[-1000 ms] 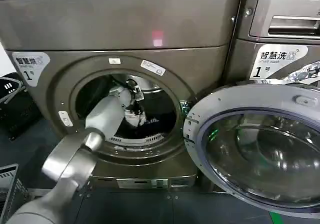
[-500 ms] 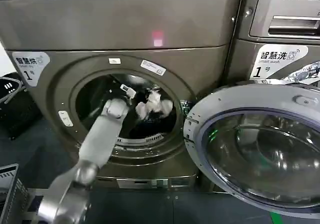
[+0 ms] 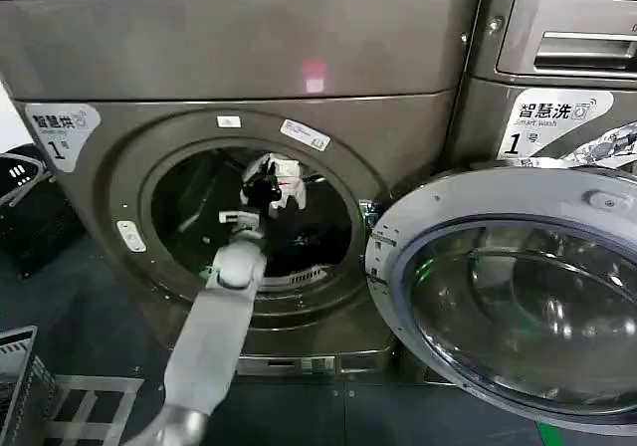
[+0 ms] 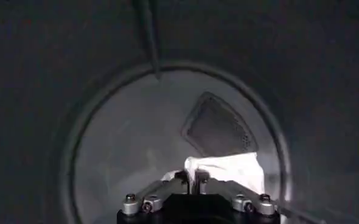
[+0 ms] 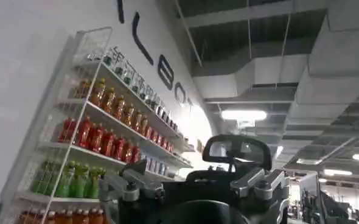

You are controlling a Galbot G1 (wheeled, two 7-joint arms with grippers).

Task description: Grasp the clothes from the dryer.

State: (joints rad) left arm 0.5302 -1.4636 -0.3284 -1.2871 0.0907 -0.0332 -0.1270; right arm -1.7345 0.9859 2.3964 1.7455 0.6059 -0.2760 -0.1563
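**Left gripper clamps pale cloth inside the dryer's porthole**

Left gripper [image 3: 267, 189] sits inside the round opening of the dryer [image 3: 239, 58], its fingers closed on the clothes [image 3: 284, 179], a small pale piece held in the upper middle of the porthole, above the drum floor.

The head view gives the outside picture: the bronze-grey front of the dryer, the small red light above the porthole, the white "1" label to the left of the opening, and the dryer door [image 3: 518, 297] swung wide open to the right of it. Deep in the drum, below the held cloth, the contents are too dark to tell apart.

The left wrist view looks along the gripper [image 4: 191, 179] into the drum and shows what the head view hides: the pale rear wall of the drum [image 4: 125, 152], a triangular mesh panel [image 4: 219, 131] on that wall, and the white fabric [image 4: 228, 169] bunched right at the closed fingertips.

The left arm [image 3: 214, 336] rises from below the dryer's front, forearm slanting upward into the opening, wrist bent just inside the rim.

The right gripper [image 5: 198, 182] points up at a ceiling and a shelf of bottled drinks [image 5: 100, 134], away from the dryer; its fingers are parted.
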